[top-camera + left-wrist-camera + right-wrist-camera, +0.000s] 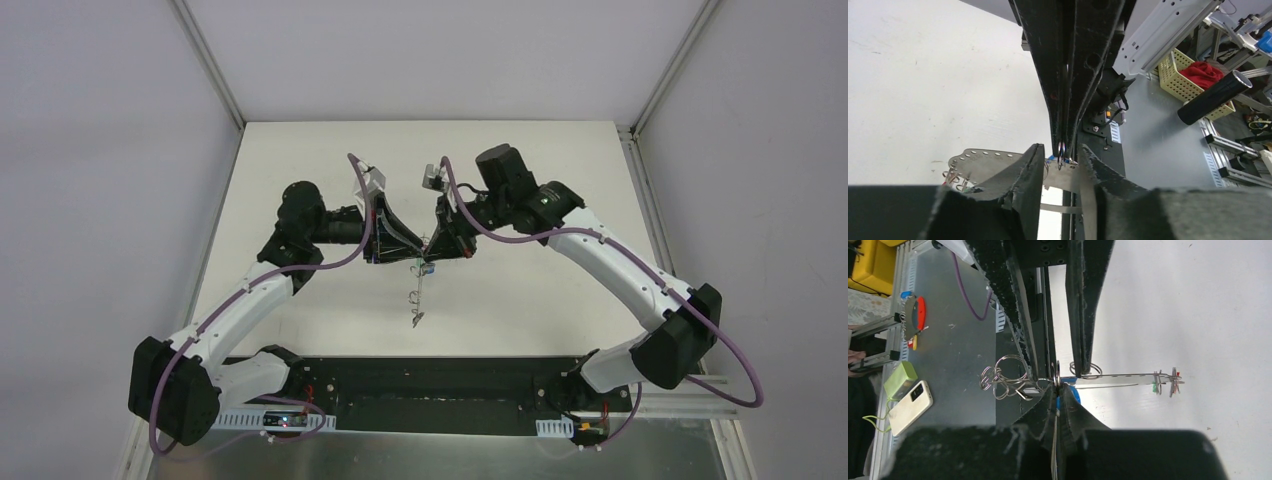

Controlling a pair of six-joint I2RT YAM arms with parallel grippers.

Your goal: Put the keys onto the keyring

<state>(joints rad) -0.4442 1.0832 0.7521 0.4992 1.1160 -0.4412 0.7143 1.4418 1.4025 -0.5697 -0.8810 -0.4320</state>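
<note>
Above table (300, 170) centre: right gripper (1057, 392) clamping keyring (1055, 371) edge-on, steadying it; left gripper (1060, 151) gaping alongside, likely freeing blue-tagged key (1071, 395).

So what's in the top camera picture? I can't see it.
A left arm and right arm lean over a white table, left claw and right claw meeting tip to tip mid-table. A blue-tagged key sits at their tips, with a thin metal strip trailing toward the arms' bases.
</note>
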